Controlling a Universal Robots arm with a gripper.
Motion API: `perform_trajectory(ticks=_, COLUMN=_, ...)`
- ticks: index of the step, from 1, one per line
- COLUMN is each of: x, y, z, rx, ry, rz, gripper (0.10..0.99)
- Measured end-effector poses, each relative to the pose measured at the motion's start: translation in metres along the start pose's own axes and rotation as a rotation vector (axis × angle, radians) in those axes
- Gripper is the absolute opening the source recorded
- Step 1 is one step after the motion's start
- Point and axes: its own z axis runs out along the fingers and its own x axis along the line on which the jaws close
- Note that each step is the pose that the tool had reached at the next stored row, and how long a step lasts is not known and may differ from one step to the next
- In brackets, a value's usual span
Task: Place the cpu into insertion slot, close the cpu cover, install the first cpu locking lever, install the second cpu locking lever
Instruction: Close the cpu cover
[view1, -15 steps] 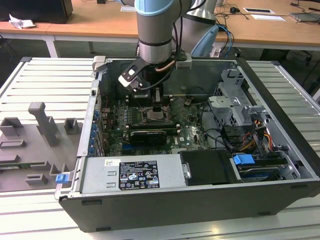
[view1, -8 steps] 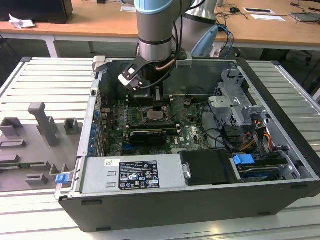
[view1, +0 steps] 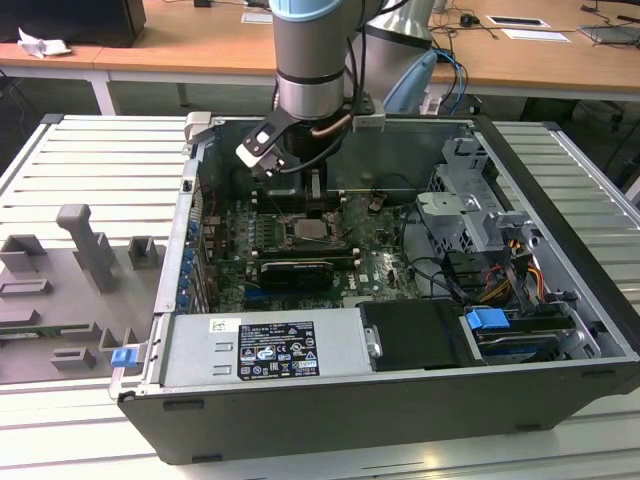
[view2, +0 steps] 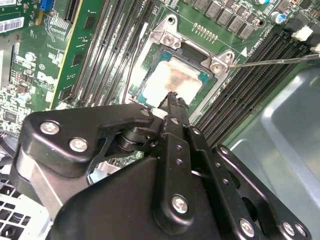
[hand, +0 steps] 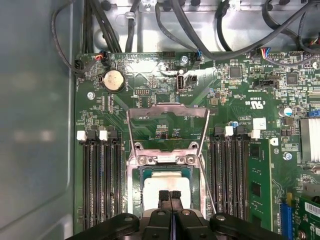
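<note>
In the exterior view the gripper (view1: 318, 207) hangs inside the computer case (view1: 400, 420), at twelve o'clock of the cpu (view1: 312, 232). In the second wrist view its fingers (view2: 173, 107) are pressed together, holding nothing, above the cpu. In the first wrist view the cpu sits in the insertion slot (hand: 131, 185), cpu cover (hand: 160, 159) raised open

Bright even light, mild glare
</note>
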Motion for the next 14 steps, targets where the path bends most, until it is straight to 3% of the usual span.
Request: perform_trajectory(ticks=14, x=0.0000, y=0.0007, z=-0.0084, rx=0.000, ry=-0.0003, rz=0.003, gripper=0.106)
